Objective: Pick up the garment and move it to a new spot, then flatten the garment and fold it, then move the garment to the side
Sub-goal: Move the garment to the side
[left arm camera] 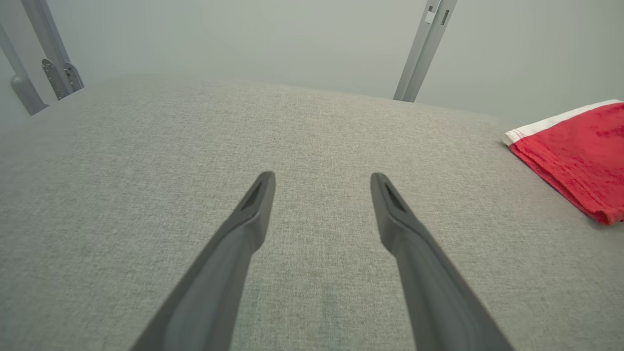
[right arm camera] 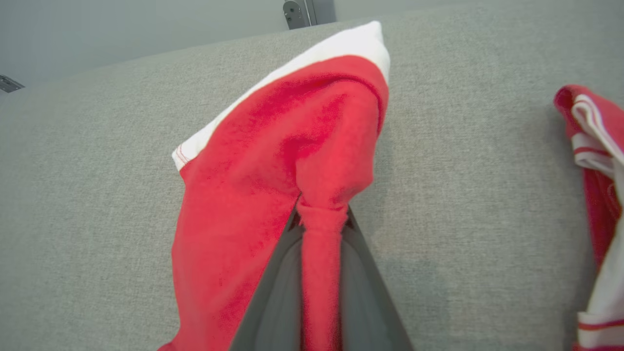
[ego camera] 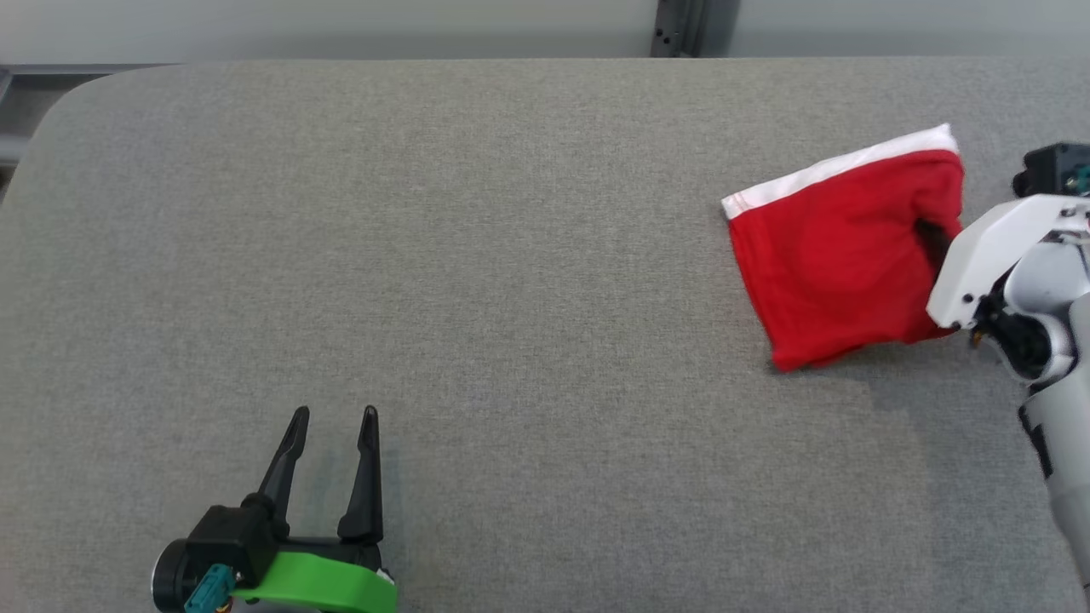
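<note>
A folded red garment with a white waistband lies on the grey table at the far right. My right gripper comes in from the right and is shut on the garment's right edge. In the right wrist view a pinched fold of the red garment runs between the two dark fingers, and the cloth near the grip is raised. My left gripper stands open at the lower left, far from the garment, its fingers empty over bare cloth.
A second red-and-white striped cloth lies at the right edge of the right wrist view. Metal frame posts stand behind the table's far edge. The table's rounded far-left corner is in the head view.
</note>
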Available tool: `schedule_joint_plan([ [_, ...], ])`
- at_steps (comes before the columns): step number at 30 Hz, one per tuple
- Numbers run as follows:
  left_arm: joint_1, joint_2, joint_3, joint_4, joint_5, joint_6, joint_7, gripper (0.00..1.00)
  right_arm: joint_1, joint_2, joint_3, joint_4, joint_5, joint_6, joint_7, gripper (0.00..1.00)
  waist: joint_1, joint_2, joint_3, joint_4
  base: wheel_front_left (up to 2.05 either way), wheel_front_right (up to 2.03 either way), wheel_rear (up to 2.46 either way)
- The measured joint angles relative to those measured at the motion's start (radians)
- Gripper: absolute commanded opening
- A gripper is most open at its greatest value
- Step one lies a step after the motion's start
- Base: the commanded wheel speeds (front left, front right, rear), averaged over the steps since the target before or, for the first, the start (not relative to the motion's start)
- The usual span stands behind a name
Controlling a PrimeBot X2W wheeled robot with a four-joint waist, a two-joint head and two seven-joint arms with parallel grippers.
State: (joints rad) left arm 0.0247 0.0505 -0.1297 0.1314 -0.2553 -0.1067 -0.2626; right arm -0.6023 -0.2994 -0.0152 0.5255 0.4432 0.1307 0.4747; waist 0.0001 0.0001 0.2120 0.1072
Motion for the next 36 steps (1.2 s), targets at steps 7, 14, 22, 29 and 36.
schedule_joint_plan([
  [7,-0.045,0.000,-0.013,-0.003,0.001,-0.007,0.000,1.00,-0.087,-0.185,0.020,-0.102,0.023,0.000,0.211,0.00,0.0000,0.0000,0.049,-0.046,0.00,0.00,0.00],
  [14,-0.065,0.000,-0.028,0.003,-0.005,-0.013,0.000,1.00,-0.123,-0.289,-0.039,-0.114,0.007,0.000,0.322,0.00,0.0000,0.0000,0.109,-0.055,0.00,0.00,0.00],
  [22,-0.067,0.000,-0.005,0.010,-0.001,-0.016,0.000,1.00,-0.100,-0.370,-0.114,-0.118,-0.040,0.000,0.394,0.00,0.0000,0.0000,0.140,-0.032,0.00,0.00,0.00],
  [29,-0.067,0.000,0.006,0.011,-0.003,-0.018,0.000,1.00,-0.047,-0.422,-0.204,-0.071,-0.168,0.000,0.342,1.00,0.0000,0.0000,0.142,-0.025,0.00,0.00,0.00],
  [36,-0.052,0.000,0.024,0.012,-0.015,-0.018,0.000,1.00,-0.008,-0.427,-0.220,-0.093,-0.273,0.000,0.200,1.00,0.0000,0.0000,0.110,-0.037,0.00,0.00,0.00],
])
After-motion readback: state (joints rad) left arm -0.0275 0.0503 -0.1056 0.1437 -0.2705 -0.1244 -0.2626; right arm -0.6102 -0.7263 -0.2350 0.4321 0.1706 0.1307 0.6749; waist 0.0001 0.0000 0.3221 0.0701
